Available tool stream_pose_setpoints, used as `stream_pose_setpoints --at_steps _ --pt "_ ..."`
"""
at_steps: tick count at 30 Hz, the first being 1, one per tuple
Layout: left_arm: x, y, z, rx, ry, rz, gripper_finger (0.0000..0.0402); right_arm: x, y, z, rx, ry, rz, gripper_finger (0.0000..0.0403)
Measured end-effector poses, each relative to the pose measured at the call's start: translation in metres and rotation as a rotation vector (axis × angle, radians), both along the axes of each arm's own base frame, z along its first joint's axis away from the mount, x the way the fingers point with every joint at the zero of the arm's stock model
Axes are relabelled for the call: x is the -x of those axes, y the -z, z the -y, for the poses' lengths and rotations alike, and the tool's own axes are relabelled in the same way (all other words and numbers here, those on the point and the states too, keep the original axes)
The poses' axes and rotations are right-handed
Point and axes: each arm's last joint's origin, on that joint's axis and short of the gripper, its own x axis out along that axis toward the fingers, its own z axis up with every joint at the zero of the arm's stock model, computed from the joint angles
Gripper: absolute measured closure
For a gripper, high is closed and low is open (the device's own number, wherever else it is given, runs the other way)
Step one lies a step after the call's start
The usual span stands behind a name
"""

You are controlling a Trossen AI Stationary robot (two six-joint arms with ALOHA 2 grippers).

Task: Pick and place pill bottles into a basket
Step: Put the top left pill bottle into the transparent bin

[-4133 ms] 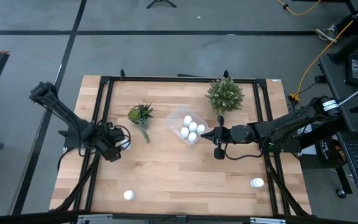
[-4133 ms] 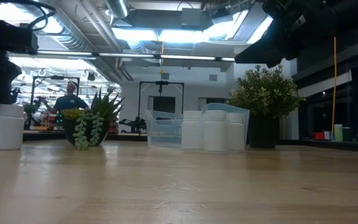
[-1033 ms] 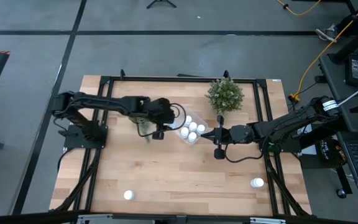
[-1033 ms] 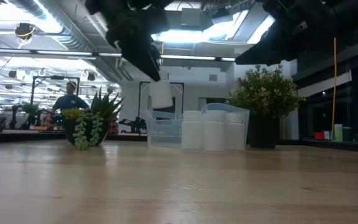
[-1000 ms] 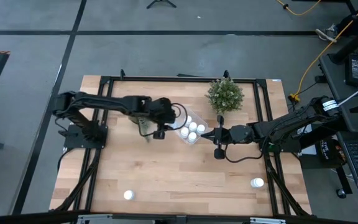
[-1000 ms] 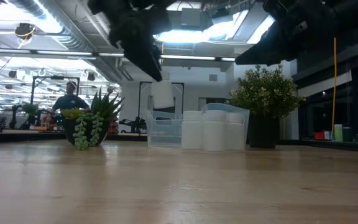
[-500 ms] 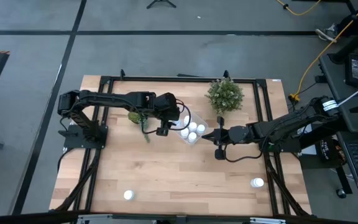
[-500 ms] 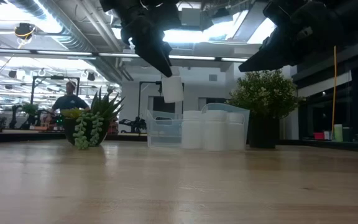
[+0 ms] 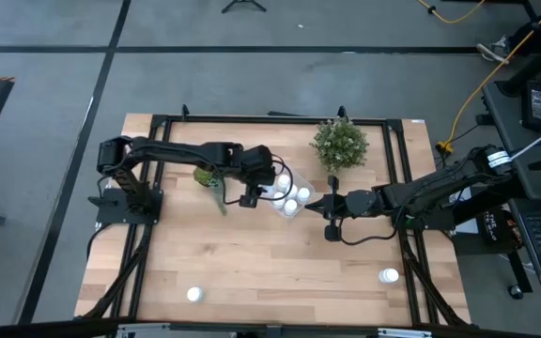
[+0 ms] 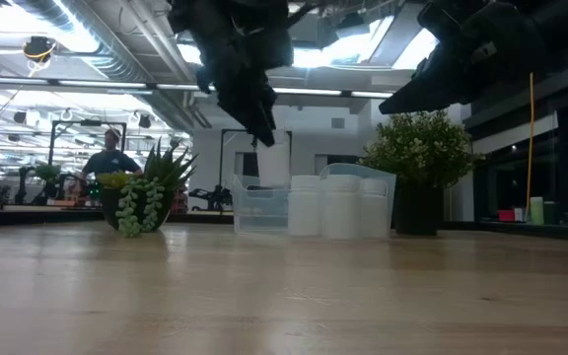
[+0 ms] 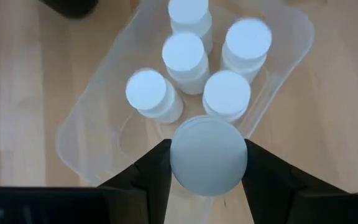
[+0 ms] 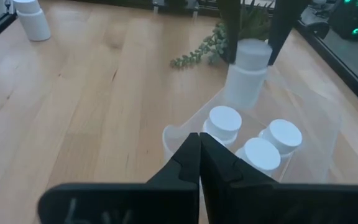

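My left gripper [image 9: 263, 188] hangs over the clear basket [image 9: 275, 178] near the table's middle, shut on a white pill bottle [image 11: 208, 157]. Several more pill bottles [image 11: 185, 53] stand upright inside the basket. My right gripper [image 12: 199, 144] is shut, with its tips well above the basket's right rim [image 12: 169, 135]. Two loose pill bottles stand near the table's front edge, one on the left [image 9: 193, 294] and one on the right [image 9: 388, 276]. My left gripper pinches the pill bottle's upper end [image 11: 179, 158] between its two fingers [image 11: 157, 171], which slant down from above and from the table's left. The bottle hangs upright [image 10: 272, 163], clear of everything, with its bottom about level with the basket's rim. My right gripper's shut tips are well above the basket's right rim.
A succulent in a pot [image 9: 212, 174] stands just left of the basket. A bushy plant [image 9: 339, 144] stands behind the basket on its right. A black frame [image 9: 158, 122] runs around the wooden table. A person shows in the room far behind [image 10: 111, 158].
My left gripper has carried the pill bottle toward the table's right edge, from beside the succulent to over the basket, and has risen a little. The bottle has stayed upright in the hold.
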Motion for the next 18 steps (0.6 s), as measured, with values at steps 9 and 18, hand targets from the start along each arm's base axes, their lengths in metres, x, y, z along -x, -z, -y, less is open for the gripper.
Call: stream_pose_setpoints --at_steps 9,18 --pt "-0.008 0.013 -0.001 0.001 0.012 -0.01 0.0246 0.0 0.0 0.0 0.001 0.0 -0.001 0.0398" --pt "-0.012 0.025 -0.003 0.009 0.002 -0.044 0.0246 0.0 0.0 0.0 0.001 -0.001 -0.003 0.0398"
